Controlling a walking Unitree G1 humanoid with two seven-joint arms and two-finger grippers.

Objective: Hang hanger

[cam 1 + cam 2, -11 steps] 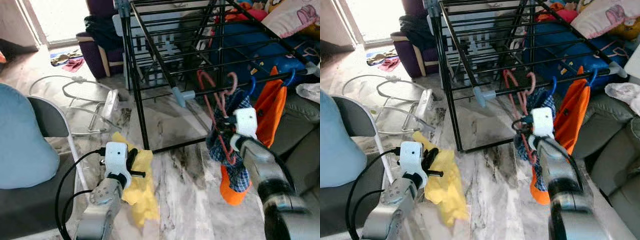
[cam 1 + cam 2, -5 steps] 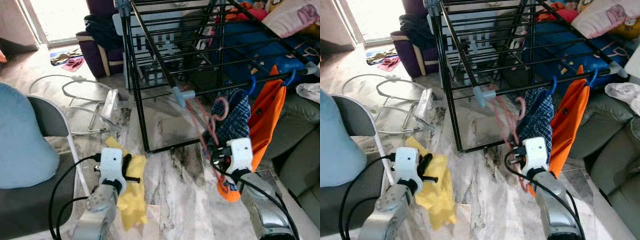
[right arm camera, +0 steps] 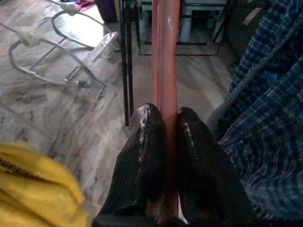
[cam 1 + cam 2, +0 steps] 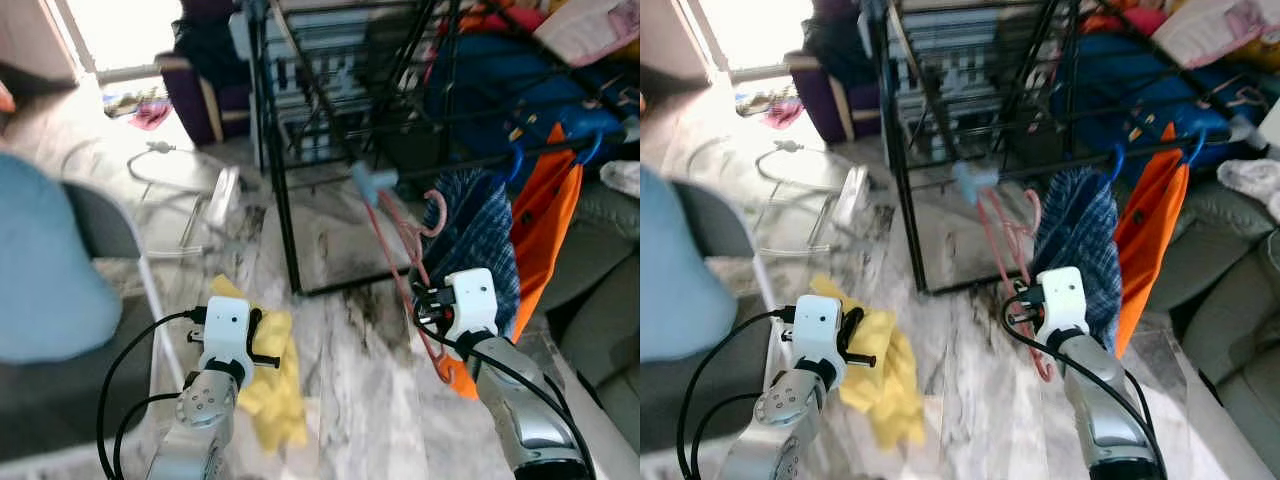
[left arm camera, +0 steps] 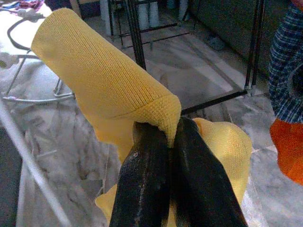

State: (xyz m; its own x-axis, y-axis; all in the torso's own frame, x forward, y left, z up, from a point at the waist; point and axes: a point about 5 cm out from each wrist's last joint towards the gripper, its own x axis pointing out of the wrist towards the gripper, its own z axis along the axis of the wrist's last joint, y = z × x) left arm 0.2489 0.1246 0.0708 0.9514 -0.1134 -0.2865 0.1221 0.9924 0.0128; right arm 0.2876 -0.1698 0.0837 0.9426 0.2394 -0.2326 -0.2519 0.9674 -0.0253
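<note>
Right gripper is clamped on the pink hanger, low and just left of the plaid shirt. Left gripper pinches a yellow cloth. I'd lift the hook clear over the rack rail, then lower gently.

Between the right jaws, the pink hanger looks like smooth, glossy plastic. The left jaws pinch a yellow cloth, ribbed knit and matt. Below, the marble floor shines.
</note>
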